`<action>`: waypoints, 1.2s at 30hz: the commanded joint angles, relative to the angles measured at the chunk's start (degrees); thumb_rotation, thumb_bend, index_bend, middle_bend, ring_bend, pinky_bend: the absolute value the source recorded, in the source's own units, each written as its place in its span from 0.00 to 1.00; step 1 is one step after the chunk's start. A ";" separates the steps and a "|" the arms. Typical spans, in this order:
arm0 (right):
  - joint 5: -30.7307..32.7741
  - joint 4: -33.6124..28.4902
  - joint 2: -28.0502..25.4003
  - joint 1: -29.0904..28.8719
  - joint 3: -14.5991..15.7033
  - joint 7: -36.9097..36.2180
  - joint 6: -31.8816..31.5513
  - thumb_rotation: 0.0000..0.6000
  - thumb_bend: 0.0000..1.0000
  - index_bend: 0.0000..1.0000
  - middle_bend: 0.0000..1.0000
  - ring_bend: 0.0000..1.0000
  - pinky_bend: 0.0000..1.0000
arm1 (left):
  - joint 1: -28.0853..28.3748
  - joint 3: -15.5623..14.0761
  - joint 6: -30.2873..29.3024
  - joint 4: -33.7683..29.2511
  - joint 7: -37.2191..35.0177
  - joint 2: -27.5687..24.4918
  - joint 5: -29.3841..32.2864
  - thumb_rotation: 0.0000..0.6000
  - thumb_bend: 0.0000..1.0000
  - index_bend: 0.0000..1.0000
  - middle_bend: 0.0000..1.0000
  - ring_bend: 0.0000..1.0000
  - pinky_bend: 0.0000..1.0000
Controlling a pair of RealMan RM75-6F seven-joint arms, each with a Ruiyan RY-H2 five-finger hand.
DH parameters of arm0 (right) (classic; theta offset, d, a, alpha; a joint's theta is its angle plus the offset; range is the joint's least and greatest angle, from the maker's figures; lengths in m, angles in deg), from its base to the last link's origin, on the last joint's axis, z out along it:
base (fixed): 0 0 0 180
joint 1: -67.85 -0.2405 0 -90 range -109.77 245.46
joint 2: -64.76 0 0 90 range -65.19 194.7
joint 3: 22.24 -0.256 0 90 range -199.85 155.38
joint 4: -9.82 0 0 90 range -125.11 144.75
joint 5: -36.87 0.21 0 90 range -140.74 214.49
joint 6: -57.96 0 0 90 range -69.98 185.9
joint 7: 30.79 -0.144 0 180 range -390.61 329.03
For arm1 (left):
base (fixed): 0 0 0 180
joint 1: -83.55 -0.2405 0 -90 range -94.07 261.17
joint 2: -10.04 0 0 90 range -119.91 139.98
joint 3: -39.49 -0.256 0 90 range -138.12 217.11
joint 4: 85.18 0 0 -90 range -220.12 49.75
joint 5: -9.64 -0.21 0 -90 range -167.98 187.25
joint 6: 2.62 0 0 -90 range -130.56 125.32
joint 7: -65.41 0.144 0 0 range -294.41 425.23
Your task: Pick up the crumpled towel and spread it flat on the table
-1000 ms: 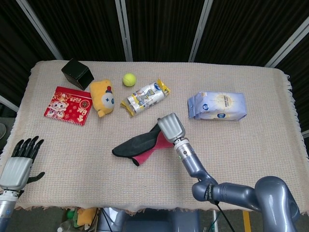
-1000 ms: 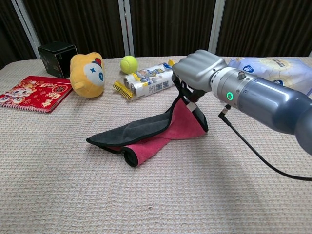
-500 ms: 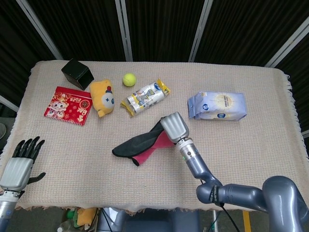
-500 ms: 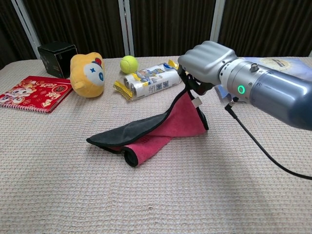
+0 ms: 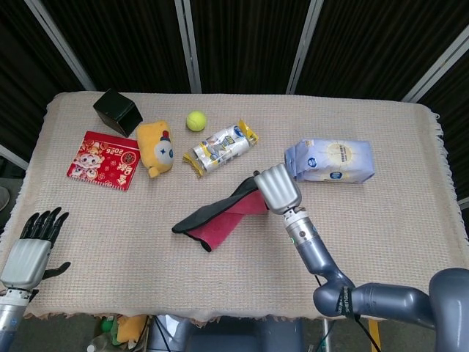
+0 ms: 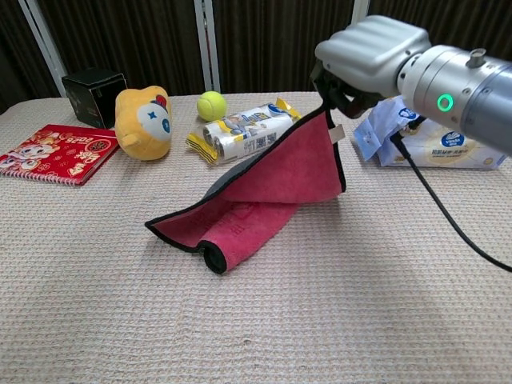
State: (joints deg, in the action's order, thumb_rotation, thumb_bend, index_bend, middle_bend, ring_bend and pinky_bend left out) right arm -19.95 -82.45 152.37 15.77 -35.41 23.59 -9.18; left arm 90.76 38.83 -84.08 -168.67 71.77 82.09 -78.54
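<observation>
While the right hand (image 6: 364, 60) pinches one corner of the towel (image 6: 264, 196) with its fingers curled in, that corner hangs lifted above the table (image 6: 320, 320) and the rest slopes down and away from the hand to a rolled, folded end resting on the cloth. The towel lies near the snack packet (image 6: 244, 132), on the side toward the robot, with the white bag (image 6: 436, 140) just behind the hand. To do this step well, the hand should probably carry the corner up and away from the rolled end so the fold peels open under its own weight, then lower it taut. Pulling too fast could drag the whole towel instead. The left hand (image 5: 33, 246), well apart from the towel at the table's near edge, is empty with fingers spread.
</observation>
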 commanded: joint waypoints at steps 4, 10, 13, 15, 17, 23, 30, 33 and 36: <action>1.42 -9.71 -6.73 -0.40 -3.75 3.80 -2.82 1.00 0.62 0.80 0.98 1.00 0.90 | 1.00 0.17 1.66 -2.30 -0.48 -0.61 0.32 1.00 0.00 0.00 0.00 0.00 0.00; 5.08 -13.95 -8.68 -2.63 -6.37 8.23 -4.02 1.00 0.62 0.81 0.98 1.00 0.90 | 3.12 1.15 4.99 -5.24 -1.13 -1.43 1.62 1.00 0.01 0.00 0.00 0.00 0.00; 7.40 -14.87 -9.07 -3.94 -7.56 10.06 -4.64 1.00 0.62 0.81 0.98 1.00 0.90 | 4.75 2.34 6.79 -7.02 -0.66 -1.79 2.57 1.00 0.01 0.00 0.00 0.00 0.00; 8.54 -15.05 -9.23 -4.62 -8.05 10.87 -4.96 1.00 0.62 0.81 0.98 1.00 0.90 | 5.60 3.24 7.25 -7.76 -0.02 -1.52 3.08 1.00 0.01 0.00 0.00 0.00 0.00; 9.81 -15.05 -9.30 -5.43 -8.65 11.53 -5.32 1.00 0.62 0.81 0.98 1.00 0.90 | 6.66 4.23 8.03 -8.70 0.50 -1.02 3.80 1.00 0.02 0.00 0.00 0.00 0.00; 12.41 -14.23 -9.12 -7.46 -10.03 12.55 -6.51 1.00 0.62 0.83 0.98 1.00 0.90 | 8.99 5.73 9.81 -10.69 1.97 0.11 4.83 1.00 0.03 0.00 0.00 0.00 0.00; 15.78 -12.79 -7.62 -10.09 -12.02 14.66 -10.08 1.00 0.62 0.86 0.98 1.00 0.90 | 10.21 6.59 10.37 -11.45 3.20 1.79 6.34 1.00 0.06 0.00 0.02 0.02 0.06; 16.60 -12.46 -6.58 -11.02 -12.14 15.16 -10.95 1.00 0.62 0.86 0.98 1.00 0.90 | 10.73 7.89 9.38 -11.58 3.56 3.61 7.06 1.00 0.07 0.02 0.09 0.10 0.22; 17.20 -12.05 -5.61 -11.85 -11.67 15.82 -11.57 1.00 0.62 0.86 0.98 1.00 0.90 | 11.59 8.87 8.60 -11.10 4.27 6.27 7.23 1.00 0.09 0.04 0.12 0.14 0.27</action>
State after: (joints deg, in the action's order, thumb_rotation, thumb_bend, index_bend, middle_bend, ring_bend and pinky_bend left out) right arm -2.94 -94.66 146.51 4.12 -47.24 39.19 -20.57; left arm 101.72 46.96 -74.89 -180.05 75.51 86.90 -71.54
